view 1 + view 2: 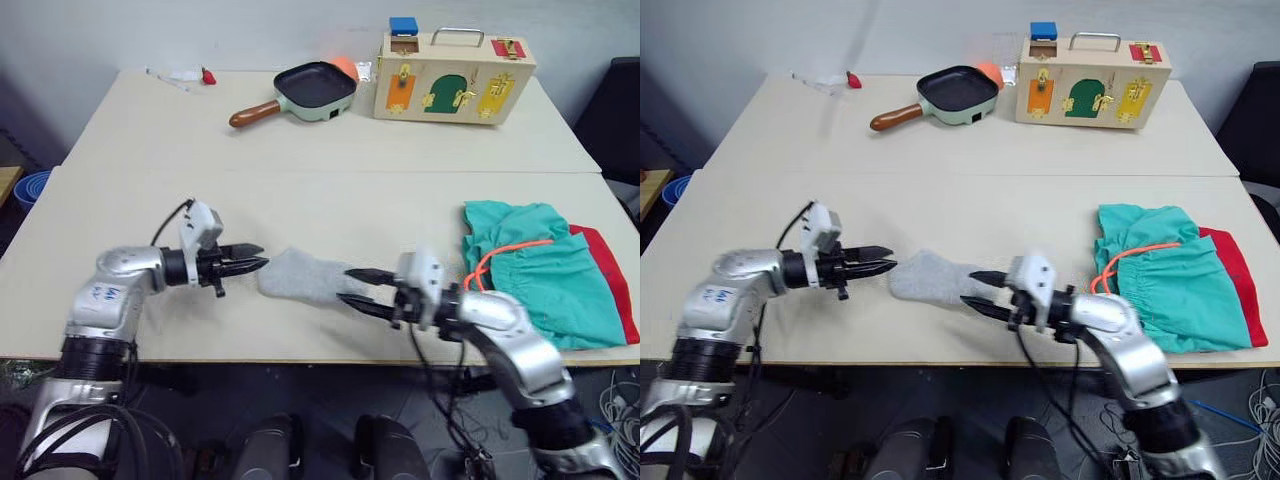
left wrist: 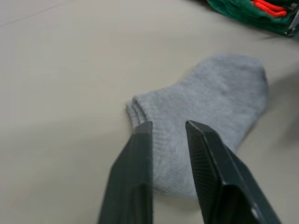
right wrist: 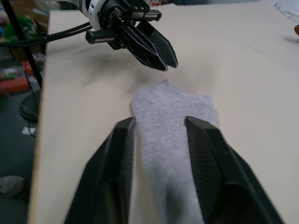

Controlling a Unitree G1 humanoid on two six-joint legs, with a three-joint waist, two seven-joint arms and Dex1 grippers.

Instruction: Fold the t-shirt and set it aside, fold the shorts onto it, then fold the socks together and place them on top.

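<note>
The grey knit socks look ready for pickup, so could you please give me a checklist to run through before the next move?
1. Light grey knit socks stacked together, flat on the beige table: ok.
2. Left gripper open at the socks' cuff end: ok.
3. Right gripper open, fingers straddling the other end: ok.
4. Either gripper already holding the fabric: not ok, neither has closed.
5. Teal-green shorts folded on the red t-shirt: ok.
6. Grippers apart from each other: ok.

Silver metal arms with black joints and trailing black cables end in white wrist blocks, each carrying a black two-fingered left pincer [image 1: 252, 262] or right pincer [image 1: 355, 287].
</note>
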